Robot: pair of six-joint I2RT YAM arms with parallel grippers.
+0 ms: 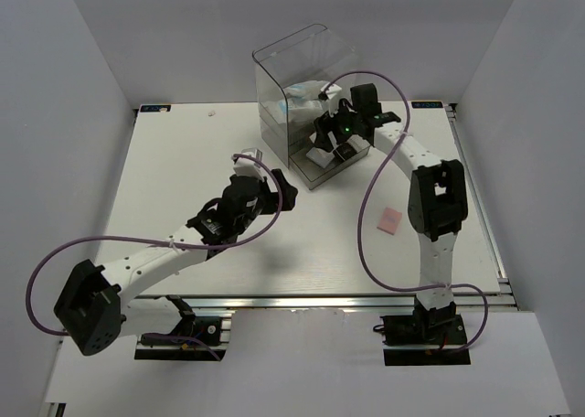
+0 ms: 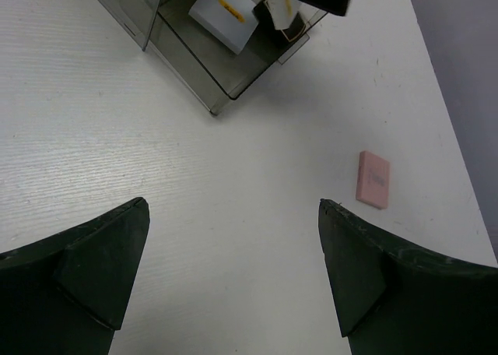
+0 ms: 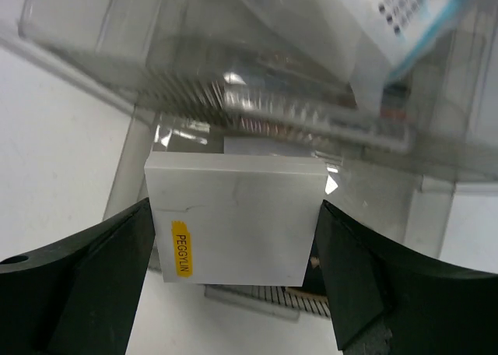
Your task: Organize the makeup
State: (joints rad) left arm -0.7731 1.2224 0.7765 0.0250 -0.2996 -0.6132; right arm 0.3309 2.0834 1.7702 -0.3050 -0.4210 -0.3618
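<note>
R end effector (image 3: 233, 209) prob. around compact (image 3: 241, 250)

Case (image 3: 233, 223) in drawer box (image 1: 274, 88), palette (image 1: 390, 219) nearer, right

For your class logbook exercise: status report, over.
Left fingers open, empty. Right fingers open, white square case between them, at clear drawer box. Pink palette loose on table.
</note>
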